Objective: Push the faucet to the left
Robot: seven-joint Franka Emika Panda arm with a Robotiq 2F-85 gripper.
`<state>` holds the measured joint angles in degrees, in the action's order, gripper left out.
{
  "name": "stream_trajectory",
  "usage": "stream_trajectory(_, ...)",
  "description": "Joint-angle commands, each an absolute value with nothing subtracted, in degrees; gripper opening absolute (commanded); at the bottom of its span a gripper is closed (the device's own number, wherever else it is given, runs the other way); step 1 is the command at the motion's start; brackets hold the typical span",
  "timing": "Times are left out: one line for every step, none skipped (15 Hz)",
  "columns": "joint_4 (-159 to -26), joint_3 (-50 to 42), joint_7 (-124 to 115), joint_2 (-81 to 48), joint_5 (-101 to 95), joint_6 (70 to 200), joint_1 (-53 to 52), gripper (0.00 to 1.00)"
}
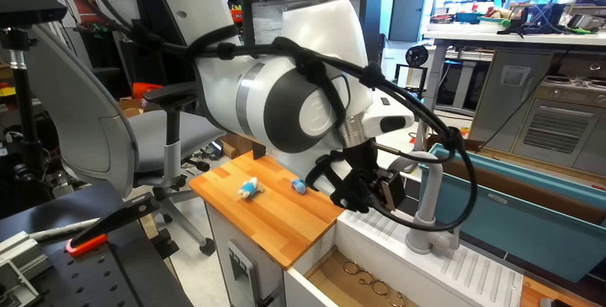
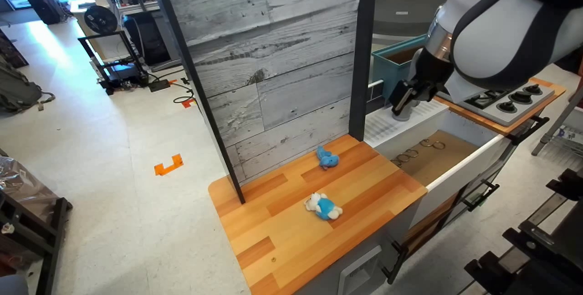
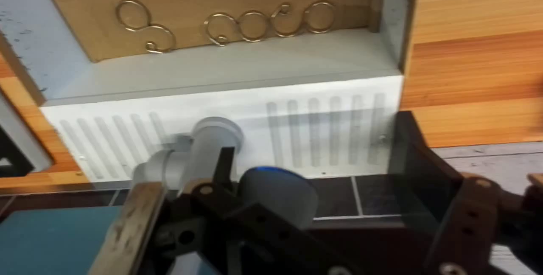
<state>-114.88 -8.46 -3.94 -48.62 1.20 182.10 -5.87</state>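
Note:
The faucet [image 1: 430, 193] is light grey and stands upright on the white ribbed ledge behind the sink. In an exterior view its spout arches from the top toward my gripper [image 1: 381, 191]. In an exterior view the faucet's base [image 2: 401, 113] shows, and most of its column is hidden behind my gripper [image 2: 401, 97]. In the wrist view my gripper [image 3: 316, 137] is open, with its fingers wide apart. The round end of the faucet's spout [image 3: 275, 192] shows between them, close beside the left finger, which partly covers it. I cannot tell whether they touch.
The sink basin [image 1: 331, 274] holds curled metal wire pieces [image 3: 254, 26]. A teal planter box [image 1: 516, 221] stands behind the faucet. Two small plush toys [image 2: 324, 206] [image 2: 327, 157] lie on the wooden counter [image 2: 291, 240]. A stove top [image 2: 505, 104] is beyond the sink.

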Motion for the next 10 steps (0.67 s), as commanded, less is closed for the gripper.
stream_trajectory(-115.2, 0.1, -1.0, -47.1, 0.2, 181.9, -1.7, 1.0)
stream_trajectory(-114.6, 1.6, -0.4, -47.6, 0.0, 181.9, -1.0, 1.0)
stream_trajectory(-113.9, 1.6, -0.3, -47.9, 0.0, 181.4, -1.8, 1.0)
stream_trajectory(-113.5, 1.9, 0.1, -48.0, -0.1, 181.1, -2.0, 1.0)
stream_trajectory(-113.5, 1.4, 0.1, -47.8, -0.1, 181.0, -2.8, 1.0)
stream_trajectory(-113.7, 1.6, 0.5, -47.5, -0.3, 180.6, -2.7, 1.0)
stream_trajectory(-114.4, 2.2, 1.1, -46.6, -0.4, 178.5, -2.1, 1.0)
stream_trajectory(-115.3, 3.3, 1.8, -45.8, -0.5, 176.3, -1.0, 1.0)
stream_trajectory(-116.5, 5.6, 3.2, -44.5, -0.7, 172.5, 1.2, 1.0)
stream_trajectory(-117.4, 7.3, 4.7, -43.5, -0.6, 169.0, 2.9, 1.0)
